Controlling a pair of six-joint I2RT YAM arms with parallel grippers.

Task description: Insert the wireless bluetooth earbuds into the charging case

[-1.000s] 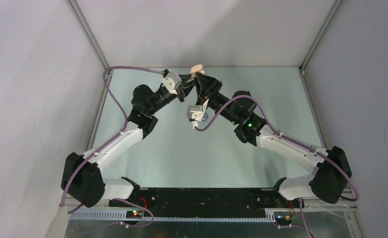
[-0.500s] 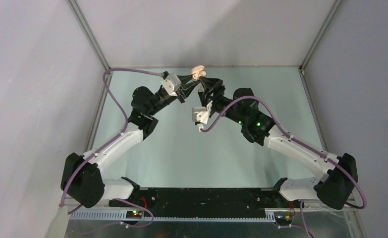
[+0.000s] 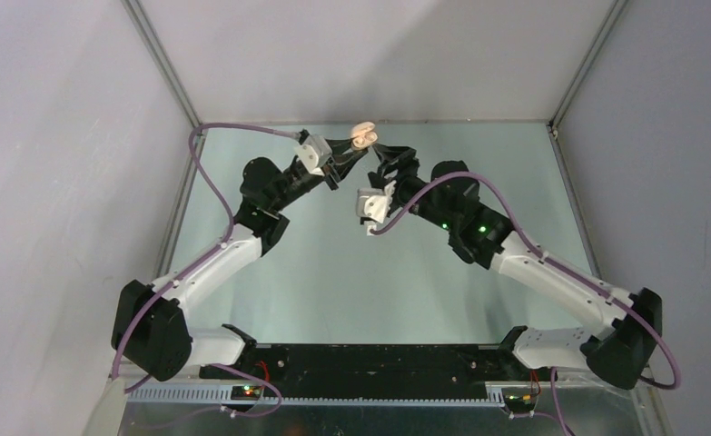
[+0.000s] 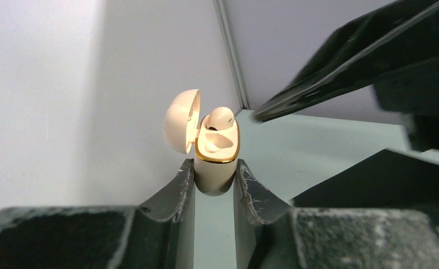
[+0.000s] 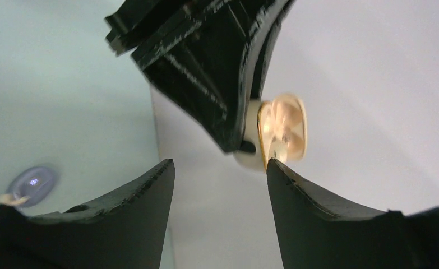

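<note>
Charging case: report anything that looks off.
The cream earbud stands well above the gold rim of the open case, so it looks unseated; the slot beside it is empty. The left gripper clamps the case.

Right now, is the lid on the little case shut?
No, the cream charging case has its lid swung open to one side, and a cream earbud shows inside.

My left end effector (image 4: 214, 166) is showing matt black plastic, scuffed pale and rough along its edges. The charging case (image 4: 215, 178) is gleaming as smooth, glossy cream plastic with a shiny gold metallic-looking rim. The earbud (image 4: 220, 116) is looking equally glossy. The bench (image 4: 318, 151) is reflecting faintly, smooth.
</note>
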